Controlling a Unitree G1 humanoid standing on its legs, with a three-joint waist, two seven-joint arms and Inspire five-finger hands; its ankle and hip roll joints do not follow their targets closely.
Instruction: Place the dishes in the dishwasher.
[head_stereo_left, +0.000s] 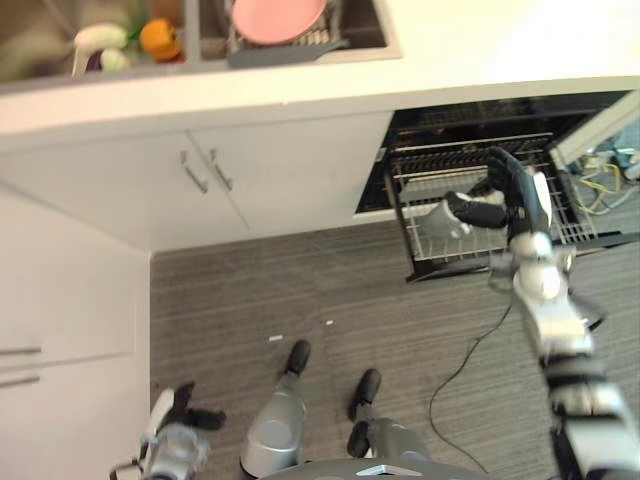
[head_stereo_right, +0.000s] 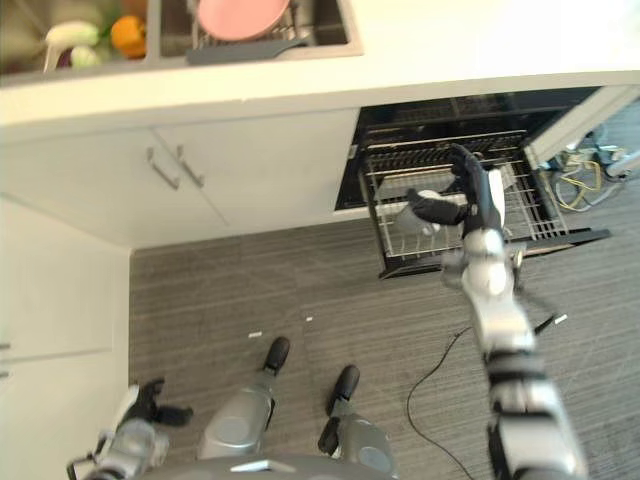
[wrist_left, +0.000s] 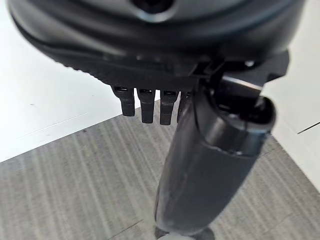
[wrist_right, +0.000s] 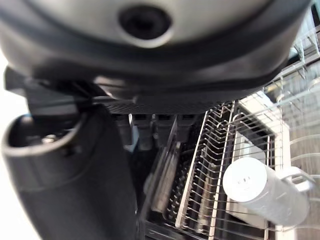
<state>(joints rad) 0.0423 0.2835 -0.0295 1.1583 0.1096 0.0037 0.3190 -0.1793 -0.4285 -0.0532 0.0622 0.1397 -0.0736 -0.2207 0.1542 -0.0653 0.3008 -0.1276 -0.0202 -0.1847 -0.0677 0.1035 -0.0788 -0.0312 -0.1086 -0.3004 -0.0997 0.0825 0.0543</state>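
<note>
Down in the dishwasher rack (head_stereo_left: 560, 215) stands a white mug (wrist_right: 267, 194) upside down, so one dish looks done. Above it, the right hand (head_stereo_left: 510, 195) has straight fingers and holds nothing. A pink plate (head_stereo_left: 277, 17) waits in the sink (head_stereo_left: 365, 45). Low by the floor, the left hand (head_stereo_left: 172, 420) is idle, fingers loose.

Pink plate (head_stereo_left: 277, 17) — white mug (wrist_right: 265, 192), silver rack (head_stereo_left: 568, 228) — grey-streaked floor (head_stereo_left: 300, 290).

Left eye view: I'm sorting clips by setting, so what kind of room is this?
Most likely a home kitchen: a steel sink holding a pink plate, white cabinet doors, and an open dishwasher with a wire rack.
</note>
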